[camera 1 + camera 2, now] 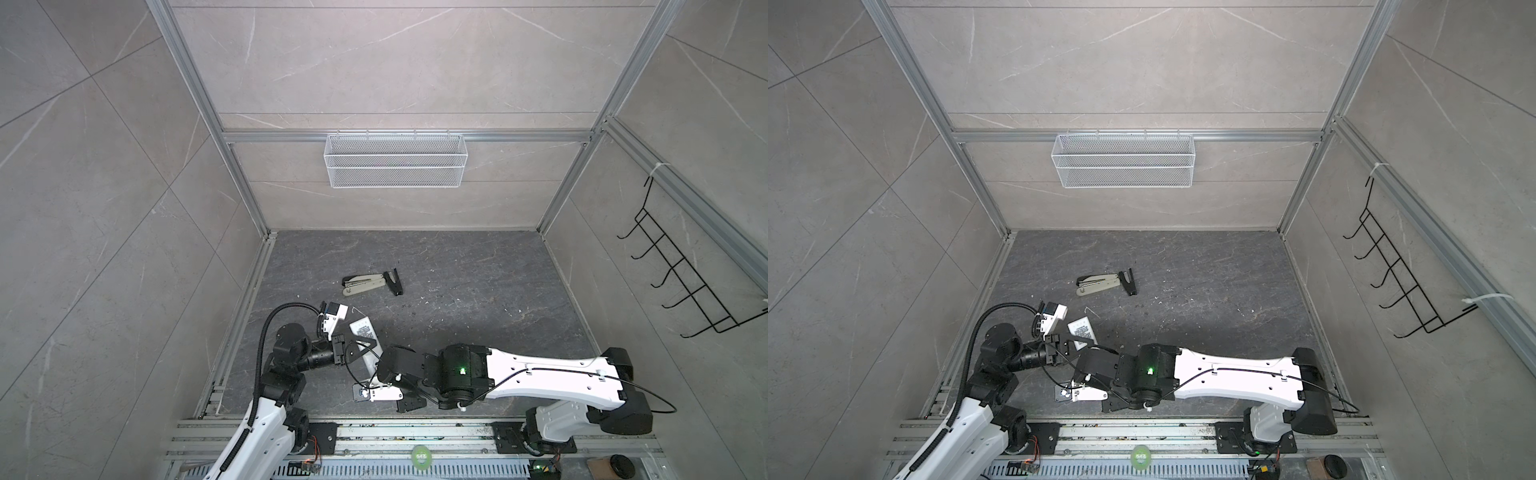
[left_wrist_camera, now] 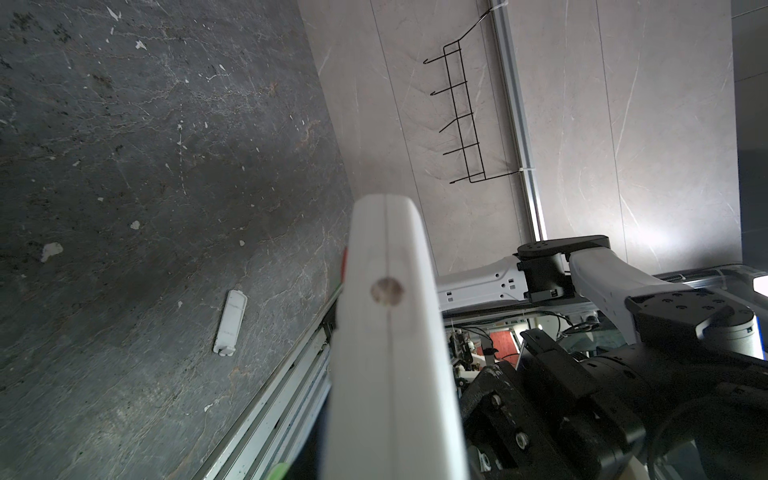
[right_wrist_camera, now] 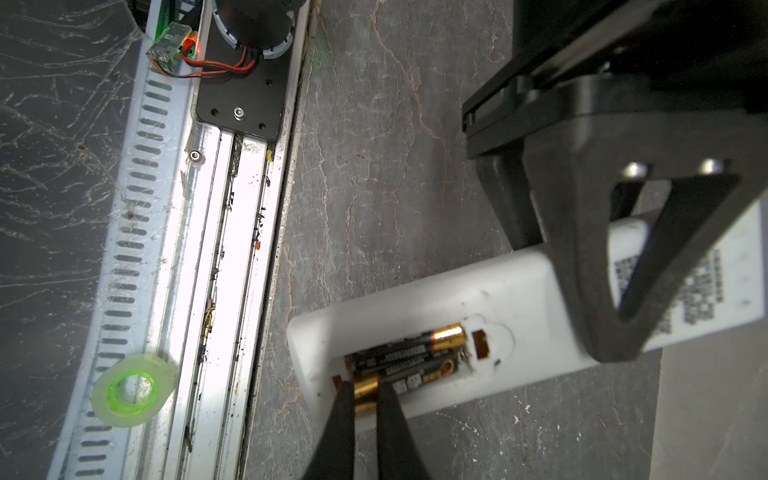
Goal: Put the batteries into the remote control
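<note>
Black right pincer (image 3: 365,392) reaches leftward, pinching remote's (image 3: 519,291) battery (image 3: 419,372).

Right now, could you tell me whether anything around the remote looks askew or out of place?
Yes: one battery looks unseated, its copper end riding over the compartment rim of the remote control, pinched by the right tool. The battery cover lies apart on the table.

Dark stone-patterned tabletop (image 1: 457,291) with beige stapler (image 1: 363,284), black tool (image 1: 393,282), white battery cover (image 2: 230,322).
</note>
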Available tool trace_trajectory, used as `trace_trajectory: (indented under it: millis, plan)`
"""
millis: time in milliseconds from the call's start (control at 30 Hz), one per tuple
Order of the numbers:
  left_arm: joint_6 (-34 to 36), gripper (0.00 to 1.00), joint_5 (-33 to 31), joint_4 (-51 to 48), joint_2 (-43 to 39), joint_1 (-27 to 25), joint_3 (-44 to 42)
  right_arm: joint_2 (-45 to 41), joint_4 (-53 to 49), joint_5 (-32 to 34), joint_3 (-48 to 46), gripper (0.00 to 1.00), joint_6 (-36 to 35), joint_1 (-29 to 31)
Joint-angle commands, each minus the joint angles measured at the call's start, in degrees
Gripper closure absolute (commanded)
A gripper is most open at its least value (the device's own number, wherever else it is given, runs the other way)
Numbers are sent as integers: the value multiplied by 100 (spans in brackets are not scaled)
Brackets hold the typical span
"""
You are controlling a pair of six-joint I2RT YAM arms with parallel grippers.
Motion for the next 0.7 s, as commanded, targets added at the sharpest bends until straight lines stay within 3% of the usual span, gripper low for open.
trace_trajectory:
  millis: [0, 667]
  plan:
    - [-389, 100, 866, 577, -115, -85, 190, 264, 213, 443, -172, 87, -65, -63]
    - [-391, 100, 870, 588, -106, -102, 199, 383, 375, 773, -166, 89, 21, -70]
